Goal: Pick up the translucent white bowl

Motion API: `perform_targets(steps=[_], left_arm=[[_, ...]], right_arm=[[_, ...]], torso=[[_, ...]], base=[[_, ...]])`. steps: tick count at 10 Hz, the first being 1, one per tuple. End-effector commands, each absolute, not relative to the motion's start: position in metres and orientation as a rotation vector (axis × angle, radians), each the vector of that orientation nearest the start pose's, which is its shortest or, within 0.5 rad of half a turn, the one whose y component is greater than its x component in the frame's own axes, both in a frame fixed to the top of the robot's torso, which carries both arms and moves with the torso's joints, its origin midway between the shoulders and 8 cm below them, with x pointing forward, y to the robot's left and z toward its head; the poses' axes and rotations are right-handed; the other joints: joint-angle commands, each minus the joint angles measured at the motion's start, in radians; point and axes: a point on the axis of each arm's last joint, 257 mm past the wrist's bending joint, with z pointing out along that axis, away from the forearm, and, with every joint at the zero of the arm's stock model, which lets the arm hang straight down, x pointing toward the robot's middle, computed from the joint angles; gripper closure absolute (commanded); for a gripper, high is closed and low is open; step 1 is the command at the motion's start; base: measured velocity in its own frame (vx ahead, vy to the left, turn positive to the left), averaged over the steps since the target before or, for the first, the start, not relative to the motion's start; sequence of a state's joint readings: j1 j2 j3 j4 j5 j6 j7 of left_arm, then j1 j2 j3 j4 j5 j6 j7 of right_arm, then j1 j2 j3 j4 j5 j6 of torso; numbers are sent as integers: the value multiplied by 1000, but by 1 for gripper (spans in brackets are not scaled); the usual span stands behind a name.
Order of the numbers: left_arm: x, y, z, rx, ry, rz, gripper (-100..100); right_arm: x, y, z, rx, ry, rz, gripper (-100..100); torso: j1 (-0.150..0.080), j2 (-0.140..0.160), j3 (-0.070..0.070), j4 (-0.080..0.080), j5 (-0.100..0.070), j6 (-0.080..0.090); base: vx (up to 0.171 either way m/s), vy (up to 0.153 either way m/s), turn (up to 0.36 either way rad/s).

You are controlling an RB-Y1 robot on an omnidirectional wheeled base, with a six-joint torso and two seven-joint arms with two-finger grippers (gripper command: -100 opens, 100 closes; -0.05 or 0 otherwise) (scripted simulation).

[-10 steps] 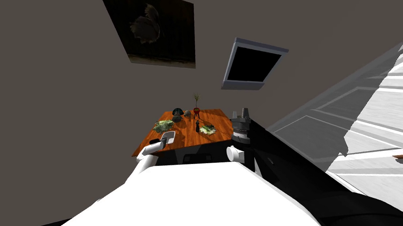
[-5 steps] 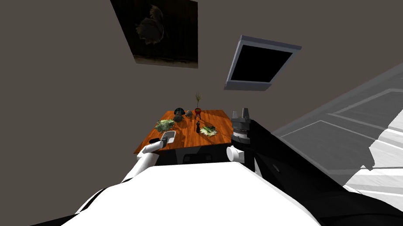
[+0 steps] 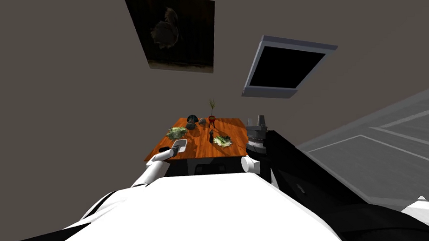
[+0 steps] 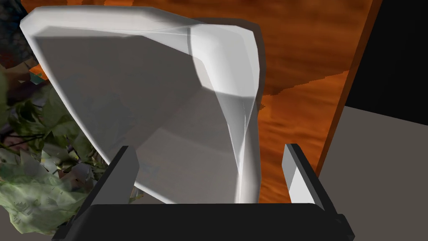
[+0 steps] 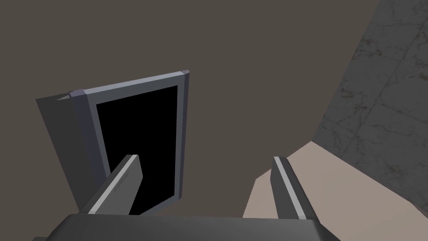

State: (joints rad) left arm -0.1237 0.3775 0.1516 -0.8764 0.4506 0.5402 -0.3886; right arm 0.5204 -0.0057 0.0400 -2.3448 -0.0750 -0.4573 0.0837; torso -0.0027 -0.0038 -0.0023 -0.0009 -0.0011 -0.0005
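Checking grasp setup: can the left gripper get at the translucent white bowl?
Probably yes: the translucent white bowl sits between the open fingers of the left gripper; green leaves lie beside one finger, outside the gap.

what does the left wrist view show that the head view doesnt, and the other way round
Left wrist view adds close detail: the left gripper is open, the white bowl between its fingers, near one and clear of the other. Head view adds the wider scene: the right gripper raised beside the table, a red-potted plant, another leafy pile, a dark picture on the wall. Both show the bowl, the leafy greens beside it and the orange wooden tabletop.
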Motion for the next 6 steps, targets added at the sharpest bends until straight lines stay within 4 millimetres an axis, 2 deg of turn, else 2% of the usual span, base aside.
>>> perform_targets(steps=[1,2,4,5,6], left_arm=[[385,455,-536,-1871,1864,-344,-100],[394,465,-531,-1811,1888,-328,-100],[388,463,-536,-1856,1874,-344,-100],[394,475,-531,-1807,1893,-324,-100],[390,474,-535,-1839,1881,-334,-100]], right_arm=[[337,-275,38,672,592,1308,0],[337,-275,38,672,592,1308,0],[337,-275,38,672,592,1308,0],[337,-275,38,672,592,1308,0],[337,-275,38,672,592,1308,0]], torso=[[0,0,0,0,0,0],[0,1,0,0,0,0],[0,1,0,0,0,1],[1,2,1,0,0,1],[1,1,1,0,0,0]], base=[[35,-57,82],[39,-57,167],[25,-47,49],[30,-39,164],[32,-52,116]])
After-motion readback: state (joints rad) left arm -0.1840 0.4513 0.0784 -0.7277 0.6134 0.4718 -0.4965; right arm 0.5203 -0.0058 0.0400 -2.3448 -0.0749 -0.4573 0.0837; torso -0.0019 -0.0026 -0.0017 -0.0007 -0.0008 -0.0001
